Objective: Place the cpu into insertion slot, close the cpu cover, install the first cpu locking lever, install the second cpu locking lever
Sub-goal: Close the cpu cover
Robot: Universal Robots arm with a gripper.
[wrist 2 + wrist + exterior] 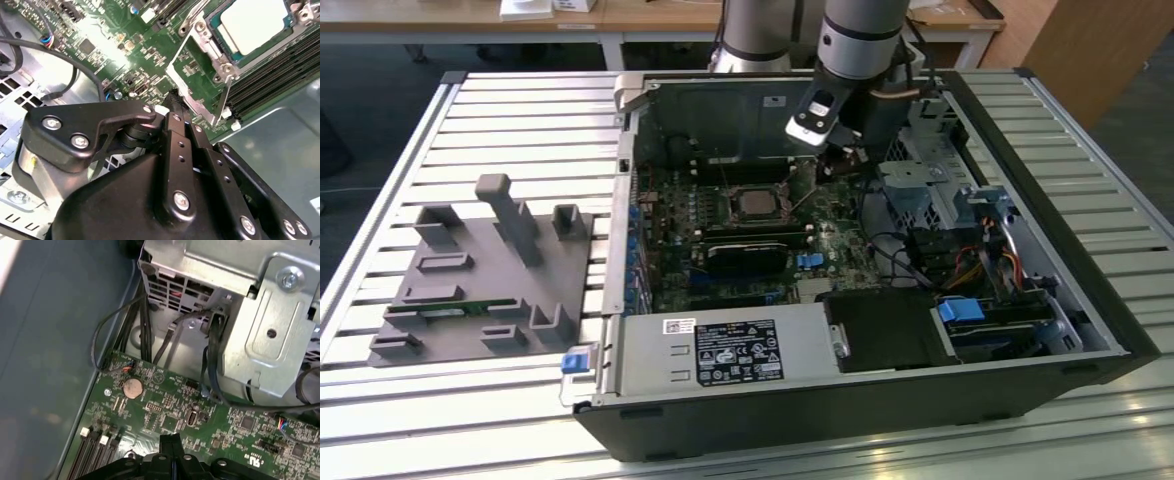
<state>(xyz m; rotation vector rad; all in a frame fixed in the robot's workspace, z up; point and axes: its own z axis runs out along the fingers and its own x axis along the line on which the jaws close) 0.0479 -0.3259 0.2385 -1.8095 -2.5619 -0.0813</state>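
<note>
Slatted metal desk (520,110) carries the open computer case (1067,200), where the tool (177,107), clenched on nothing, hovers beside the swung-open cpu cover (179,50), with the cpu (252,22) seated in the insertion slot (227,62) just beyond; closing probably goes best pushing the cover's free edge, not the chip.

The exterior view looks down steeply on the open computer case (854,420) lying on the slatted table (520,120). It stands far enough back to take in the whole case and faces the arm (861,40) on the far side. Both wrist views sit close over the motherboard (125,60) (225,435), sighting along the gripper (175,97) (170,437) (its black links crowd the foreground). The second wrist view faces the cpu (255,25), which the exterior view also shows. The first wrist view faces the drive cage (260,315). All 3 share the board.
</note>
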